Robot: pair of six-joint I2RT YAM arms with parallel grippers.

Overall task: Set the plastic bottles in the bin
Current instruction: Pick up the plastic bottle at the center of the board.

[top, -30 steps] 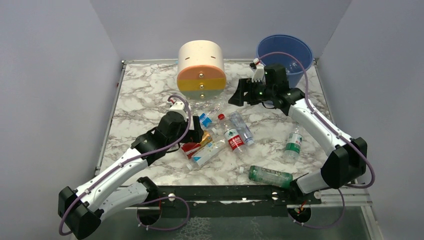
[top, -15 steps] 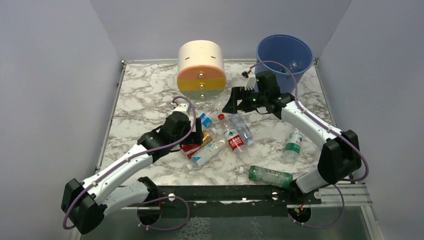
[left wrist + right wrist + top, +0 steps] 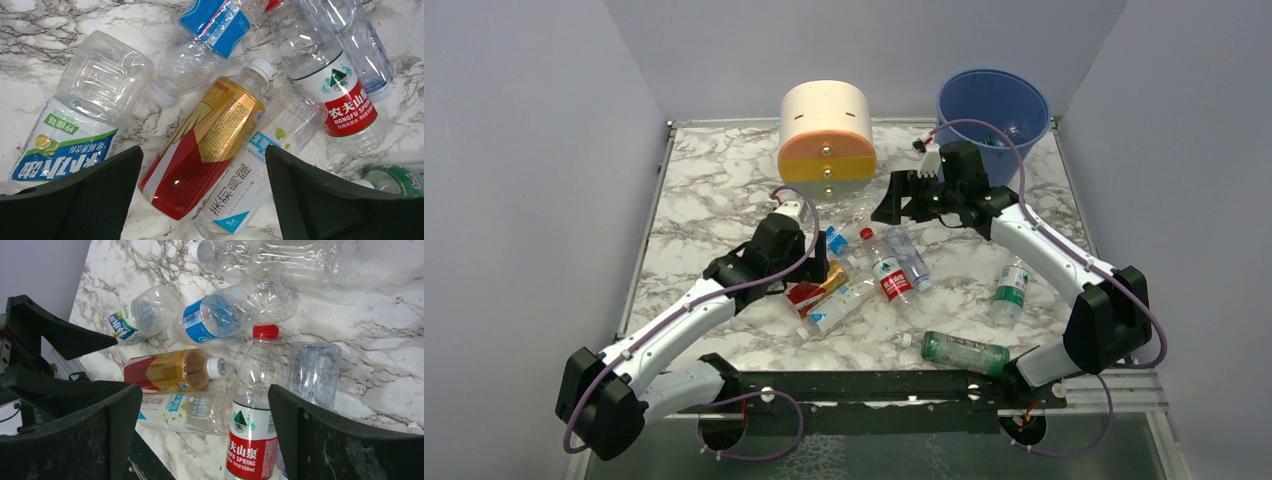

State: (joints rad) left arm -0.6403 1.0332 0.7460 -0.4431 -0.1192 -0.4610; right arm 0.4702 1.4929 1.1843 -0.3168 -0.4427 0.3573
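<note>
Swing of right gripper (image 3: 890,203) away from tall round blue plastic bin (image 3: 1004,105) toward heap of clear plastic bottles (image 3: 889,278); jaws apart, empty. Left gripper (image 3: 202,155) jaws apart astride gold-and-red-labelled clear plastic bottle (image 3: 210,135), neighbour touching it on one side. Judged pick step: lower and close without snagging neighbours; cream-and-orange round drawer unit (image 3: 827,130) beyond jaws.

A fixed camera, high at the near side, looks down over the whole worktop (image 3: 714,190). Two wrist cameras look down closely, both showing the red-and-gold bottle (image 3: 205,145).
</note>
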